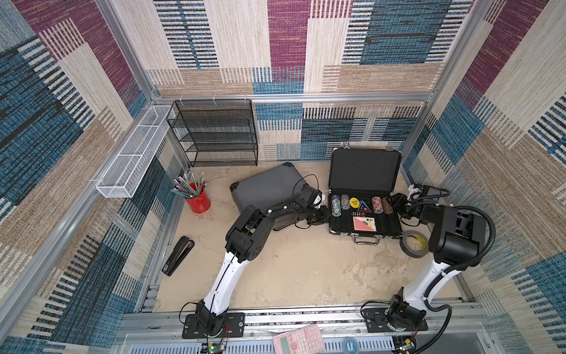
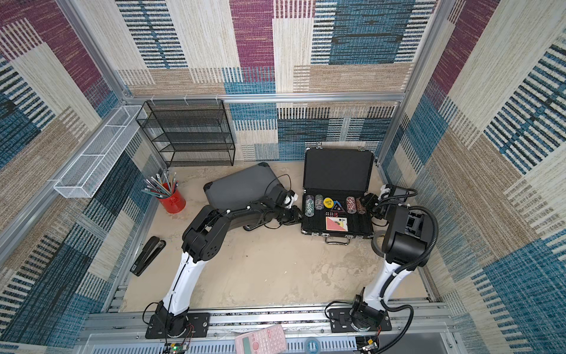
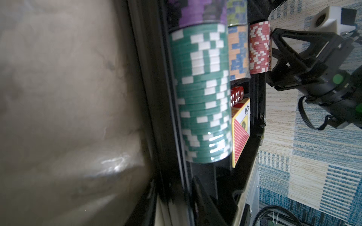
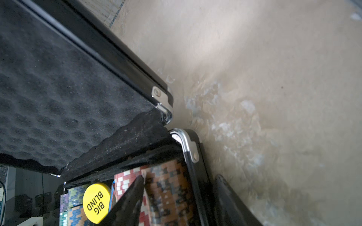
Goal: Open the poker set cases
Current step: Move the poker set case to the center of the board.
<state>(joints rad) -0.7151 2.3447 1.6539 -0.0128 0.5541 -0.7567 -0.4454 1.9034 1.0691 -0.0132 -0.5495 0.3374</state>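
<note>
Beige, scuffed tabletop [image 1: 306, 275] in a carpet-walled cell: your black case [image 1: 364, 171] stands open at the right rear, its lid raised toward the back wall, with chips [image 1: 336, 204] and cards [image 1: 364, 226] in the foam tray. Your grey case [image 1: 263, 187] lies shut just left of it, partly under the left arm. Your left gripper [image 1: 323, 214] sits at the black case's left wall; its jaws stand partly open. Your right gripper [image 1: 394, 206] straddles the right wall, one finger [image 4: 127, 203] inside by the chips and the other outside; it is not clamping the wall.
</note>
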